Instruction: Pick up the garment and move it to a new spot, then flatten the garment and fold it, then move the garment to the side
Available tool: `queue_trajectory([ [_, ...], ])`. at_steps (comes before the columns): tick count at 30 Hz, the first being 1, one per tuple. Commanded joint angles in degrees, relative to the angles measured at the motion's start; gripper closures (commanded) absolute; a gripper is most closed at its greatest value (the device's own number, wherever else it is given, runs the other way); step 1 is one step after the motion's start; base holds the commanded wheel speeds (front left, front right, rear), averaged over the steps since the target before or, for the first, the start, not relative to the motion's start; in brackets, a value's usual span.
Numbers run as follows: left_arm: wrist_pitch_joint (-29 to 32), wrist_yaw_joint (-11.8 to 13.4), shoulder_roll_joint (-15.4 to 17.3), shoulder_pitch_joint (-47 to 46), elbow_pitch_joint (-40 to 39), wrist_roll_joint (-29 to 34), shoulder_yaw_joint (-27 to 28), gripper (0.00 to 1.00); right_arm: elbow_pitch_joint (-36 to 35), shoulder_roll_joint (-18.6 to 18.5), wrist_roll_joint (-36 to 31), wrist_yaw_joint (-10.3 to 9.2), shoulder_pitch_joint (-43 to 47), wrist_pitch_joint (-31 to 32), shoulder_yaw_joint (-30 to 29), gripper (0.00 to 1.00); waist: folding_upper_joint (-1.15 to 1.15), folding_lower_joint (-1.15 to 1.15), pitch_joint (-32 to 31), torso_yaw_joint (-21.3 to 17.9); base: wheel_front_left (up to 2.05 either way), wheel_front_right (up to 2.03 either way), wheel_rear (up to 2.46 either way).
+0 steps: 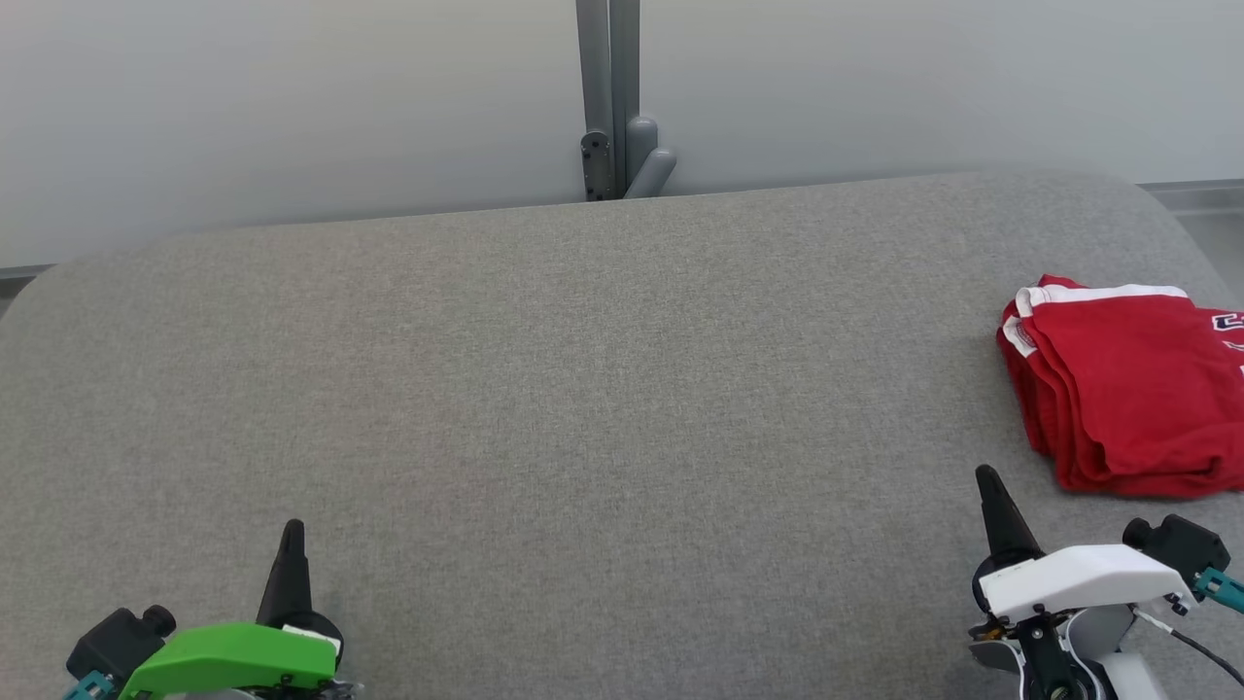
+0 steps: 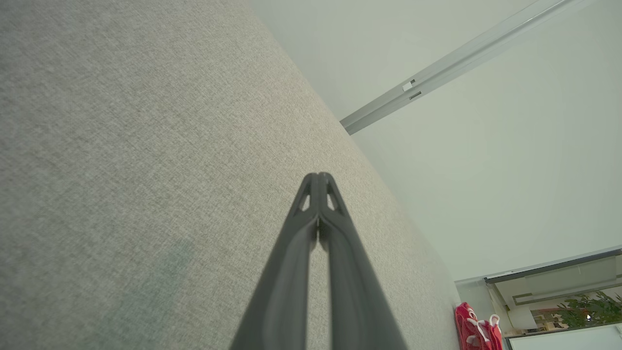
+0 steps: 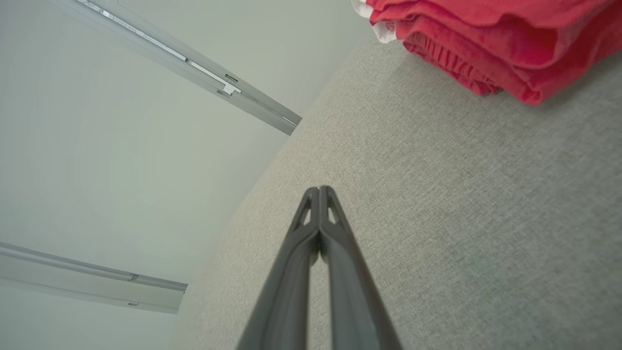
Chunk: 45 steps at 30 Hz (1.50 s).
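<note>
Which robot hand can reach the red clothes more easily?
Probably the right. The right gripper rests shut and empty close to the folded red garment at the right side of the grey table. The left gripper, also shut, is far across it.

This looks like a bare test room or lab in an office-like building. Plain pale wall panels (image 1: 292, 97) meet at a grey metal post (image 1: 607, 87), a desk (image 1: 583, 389) is padded in grey fabric, and a leafy plant (image 2: 588, 310) stands far off.
</note>
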Motion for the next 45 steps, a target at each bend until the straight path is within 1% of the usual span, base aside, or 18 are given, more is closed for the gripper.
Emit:
queue_trajectory([
  [1, 0.33, -0.29, 0.27, -1.49, -0.89, -1.74, 0.57, 1.00, -1.00, -0.30, 1.65, -0.01, -1.33, 0.42, -0.24, 1.00, 0.18, 0.00, 0.00, 0.02, 0.00, 0.00, 0.00],
  [27, 4.30, -0.89, 0.36, -2.88, -2.51, -16.18, 2.54, 1.00, -2.84, -0.38, 17.48, -0.01, -1.58, 4.38, -1.84, 1.00, 0.27, 0.00, 0.09, 0.39, 0.00, 0.00, 0.00],
  [45, 6.56, -1.22, 0.41, -3.63, -3.39, -24.16, 3.62, 1.00, -3.86, -0.42, 26.42, -0.02, -1.62, 6.70, -2.76, 1.00, 0.33, 0.00, 0.15, 0.64, 0.00, 0.00, 0.00],
])
